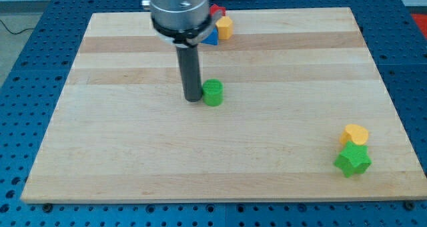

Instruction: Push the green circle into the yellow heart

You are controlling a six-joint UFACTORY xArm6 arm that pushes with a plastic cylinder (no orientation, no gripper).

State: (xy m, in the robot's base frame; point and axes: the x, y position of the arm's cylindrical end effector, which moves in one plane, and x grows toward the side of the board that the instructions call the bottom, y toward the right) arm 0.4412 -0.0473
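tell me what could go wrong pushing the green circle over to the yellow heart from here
1. My tip sits just at the view's left of the green circle, while the yellow heart lies far toward the view's lower right; on so long a push the round block may slip off the tip.
2. The green star sits right against the heart, so the arriving circle could hit the star instead or shove both.

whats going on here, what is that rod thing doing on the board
A robot arm's rod is pushing blocks on a wooden board. My tip sits right against the green circle, on its left in the view. The yellow heart is far off at the view's lower right, touching a green star.
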